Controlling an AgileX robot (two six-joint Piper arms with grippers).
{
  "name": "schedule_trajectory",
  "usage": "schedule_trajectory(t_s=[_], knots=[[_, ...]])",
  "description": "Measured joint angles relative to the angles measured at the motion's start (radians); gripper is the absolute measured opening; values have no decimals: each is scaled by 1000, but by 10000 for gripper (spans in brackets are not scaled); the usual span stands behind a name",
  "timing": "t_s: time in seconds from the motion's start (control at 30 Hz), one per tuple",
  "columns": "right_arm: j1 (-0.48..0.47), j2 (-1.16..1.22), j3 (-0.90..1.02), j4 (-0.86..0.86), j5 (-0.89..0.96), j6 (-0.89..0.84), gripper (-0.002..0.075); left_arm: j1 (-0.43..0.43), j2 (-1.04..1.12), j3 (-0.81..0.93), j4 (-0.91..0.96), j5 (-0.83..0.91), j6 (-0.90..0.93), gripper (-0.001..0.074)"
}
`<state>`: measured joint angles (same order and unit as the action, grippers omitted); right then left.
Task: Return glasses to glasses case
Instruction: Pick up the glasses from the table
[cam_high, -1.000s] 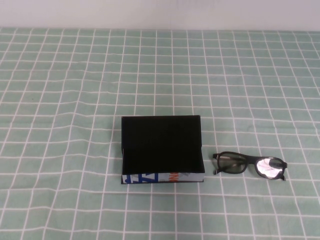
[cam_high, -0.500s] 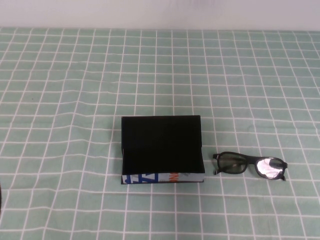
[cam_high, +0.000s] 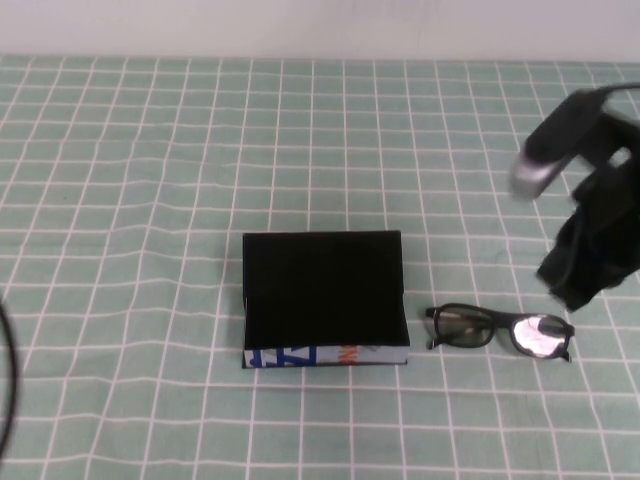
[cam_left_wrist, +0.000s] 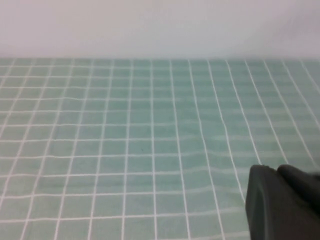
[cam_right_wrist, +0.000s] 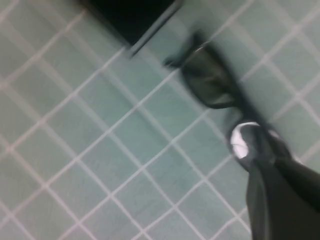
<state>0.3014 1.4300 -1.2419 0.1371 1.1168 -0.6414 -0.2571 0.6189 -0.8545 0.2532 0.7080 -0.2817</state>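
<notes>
The glasses case (cam_high: 322, 290) lies in the middle of the table, black, with its white printed front edge toward me. The black glasses (cam_high: 500, 330) lie on the cloth just right of it, apart from it. My right gripper (cam_high: 578, 285) hangs above the cloth close behind the glasses' right lens, blurred by motion. In the right wrist view the right gripper (cam_right_wrist: 262, 162) looks shut and empty over one lens of the glasses (cam_right_wrist: 210, 80), with a corner of the case (cam_right_wrist: 130, 15) beyond. My left gripper (cam_left_wrist: 274, 172) is shut and empty over bare cloth.
A green cloth with a white grid (cam_high: 150, 180) covers the table up to a pale wall (cam_high: 300, 25) at the back. A dark cable (cam_high: 6, 390) curves in at the left edge of the high view.
My right arm has come into view from the right and now hangs over the glasses. The dark cable at the left edge has moved further in. Case and glasses have not moved.
</notes>
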Motion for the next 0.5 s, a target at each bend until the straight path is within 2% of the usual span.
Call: schedule_trajectory(t_s=[0.27,0.37,0.5], knots=[[107,99,0,-45,-79,-44,3,0,155,0,-282,-60,367,-5],[117,138,-4,-77,-143,-48,52,0,240,0,-458,-33,516,-6],[117,194,-7,-152,-192,-50,132,0,380,0,-736,40,817,-5]])
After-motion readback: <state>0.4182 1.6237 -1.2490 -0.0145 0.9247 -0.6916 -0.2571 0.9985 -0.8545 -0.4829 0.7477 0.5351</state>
